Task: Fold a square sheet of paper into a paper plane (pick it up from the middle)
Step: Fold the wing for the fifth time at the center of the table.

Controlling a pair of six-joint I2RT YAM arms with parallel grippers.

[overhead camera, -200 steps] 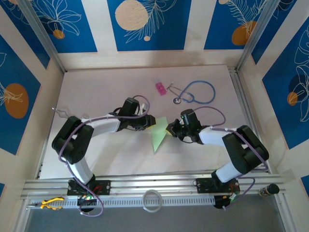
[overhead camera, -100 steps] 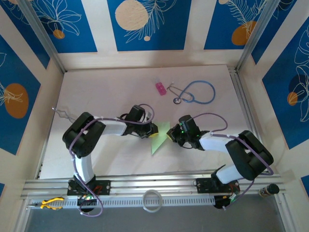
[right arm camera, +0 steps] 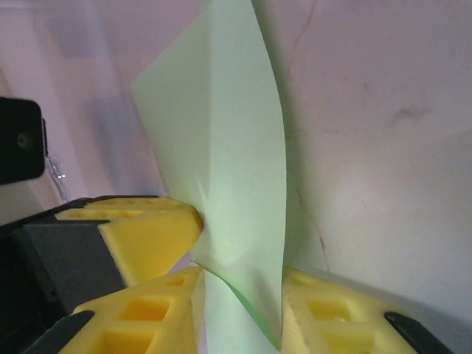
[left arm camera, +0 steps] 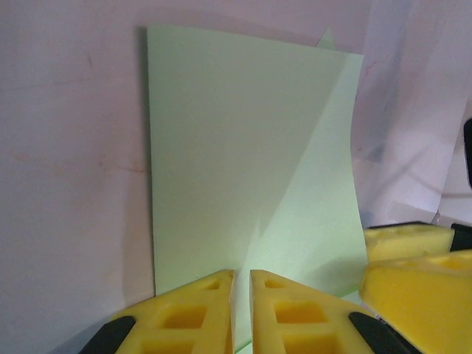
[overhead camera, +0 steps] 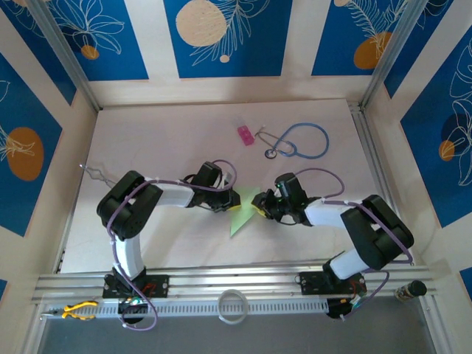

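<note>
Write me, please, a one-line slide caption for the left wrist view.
Left gripper shut on one edge of the creased light-green sheet, pale table behind.

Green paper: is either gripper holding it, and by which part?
The left gripper pinches the green paper at its near edge, where a fold ends. The right gripper has its jaws apart around it, not gripping.

paper sheet (overhead camera: 240, 217) between left gripper (overhead camera: 236, 200) and right gripper (overhead camera: 259, 208), block (overhead camera: 245, 134) and stethoscope (overhead camera: 299, 140) behind them
</note>
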